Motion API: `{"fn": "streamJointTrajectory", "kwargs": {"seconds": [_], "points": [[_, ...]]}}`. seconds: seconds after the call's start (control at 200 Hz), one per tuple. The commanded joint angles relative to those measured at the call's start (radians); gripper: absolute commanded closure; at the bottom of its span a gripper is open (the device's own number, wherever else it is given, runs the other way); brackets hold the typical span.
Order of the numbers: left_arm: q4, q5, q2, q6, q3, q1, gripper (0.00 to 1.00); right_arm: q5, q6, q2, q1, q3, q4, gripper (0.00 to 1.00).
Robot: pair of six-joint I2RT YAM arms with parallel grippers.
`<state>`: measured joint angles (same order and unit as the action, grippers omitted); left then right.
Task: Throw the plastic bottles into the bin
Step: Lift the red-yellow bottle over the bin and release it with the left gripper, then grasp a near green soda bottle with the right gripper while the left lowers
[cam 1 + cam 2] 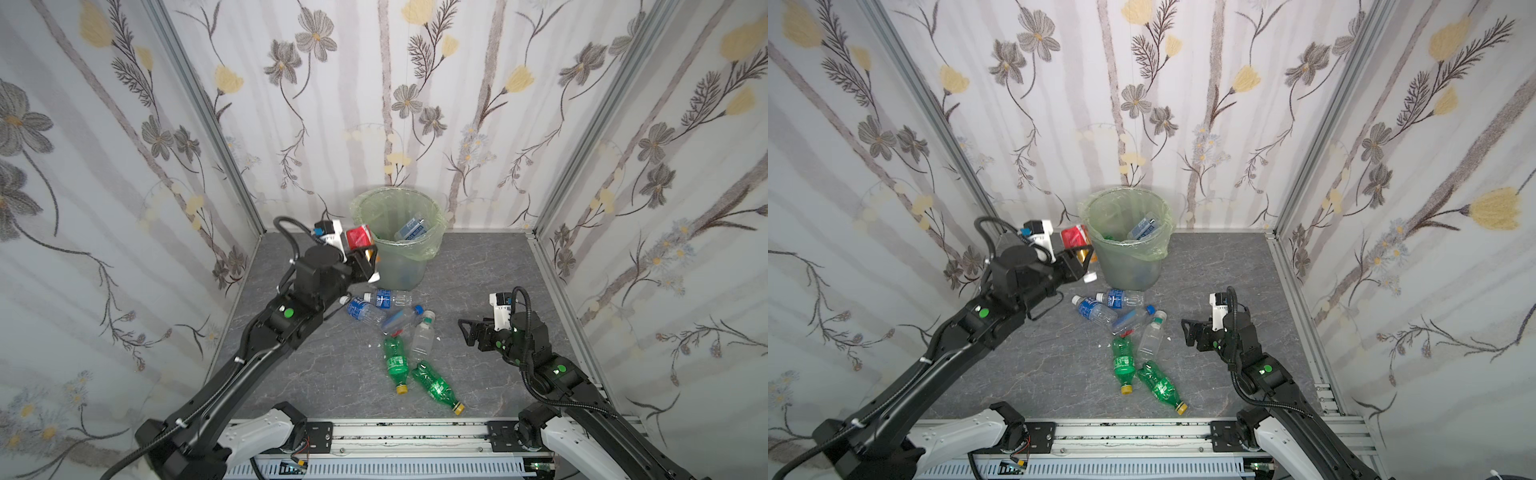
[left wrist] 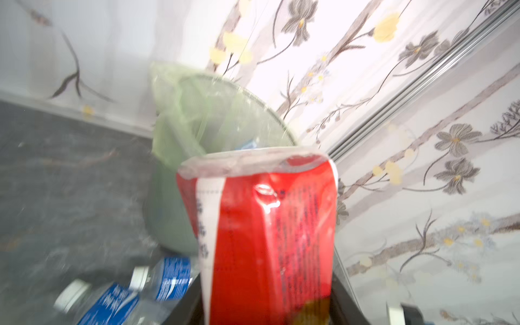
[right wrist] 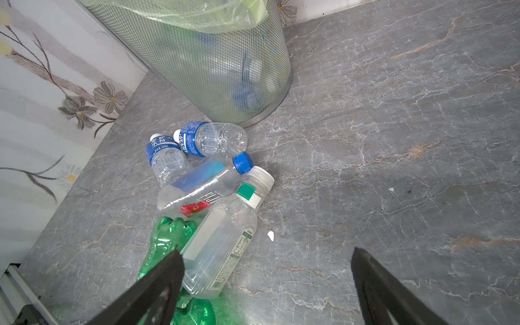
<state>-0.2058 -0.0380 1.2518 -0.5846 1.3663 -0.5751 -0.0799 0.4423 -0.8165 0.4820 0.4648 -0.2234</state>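
Now the left tool (image 1: 368, 259) grips the red-labelled bottle (image 1: 358, 237) just beside the bag-lined bin (image 1: 401, 266), near its rim; the right tool (image 1: 465, 331) hangs with jaws apart near six bottles (image 1: 399, 320) lying on the worktop (image 1: 478, 270).

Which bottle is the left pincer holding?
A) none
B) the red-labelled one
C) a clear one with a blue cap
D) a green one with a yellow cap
B: in both top views the left pincer is shut on the red-labelled bottle, raised beside the bin.
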Motion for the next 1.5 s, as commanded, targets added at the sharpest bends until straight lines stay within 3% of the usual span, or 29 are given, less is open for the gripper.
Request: {"fn": "streamJointTrajectory", "kwargs": {"seconds": [0.0,0.055,0.115,0.18,0.325,0.639,1.069,1.239,1.494], "points": [[0.010,0.101,0.232,0.054,0.312,0.040,0.42,-0.011,0.031,0.018,0.013,-0.015,-0.024,0.07],[-0.019,0.132,0.372,0.054,0.475,0.067,0.14,-0.016,0.037,0.019,0.020,-0.012,-0.045,0.07],[-0.089,0.119,0.484,0.066,0.609,0.086,0.00,-0.023,0.045,0.017,0.031,0.000,-0.075,0.07],[-0.148,0.104,0.531,0.069,0.654,0.098,0.00,-0.033,0.056,0.013,0.050,0.016,-0.103,0.07],[-0.149,0.059,0.438,0.092,0.504,0.102,0.00,-0.056,0.077,0.002,0.107,0.033,-0.114,0.07],[-0.147,0.002,0.118,0.146,0.066,0.117,0.00,-0.111,0.102,-0.106,0.201,0.064,-0.101,0.10],[-0.154,0.030,-0.362,0.082,-0.563,0.182,0.00,-0.118,0.191,-0.248,0.476,0.015,-0.094,0.09],[-0.162,0.054,-0.428,0.041,-0.670,0.185,0.00,-0.072,0.205,-0.369,0.528,0.003,-0.028,0.13],[-0.164,0.051,-0.473,0.022,-0.705,0.185,0.00,0.036,0.251,-0.492,0.576,0.004,0.056,0.19]]}}
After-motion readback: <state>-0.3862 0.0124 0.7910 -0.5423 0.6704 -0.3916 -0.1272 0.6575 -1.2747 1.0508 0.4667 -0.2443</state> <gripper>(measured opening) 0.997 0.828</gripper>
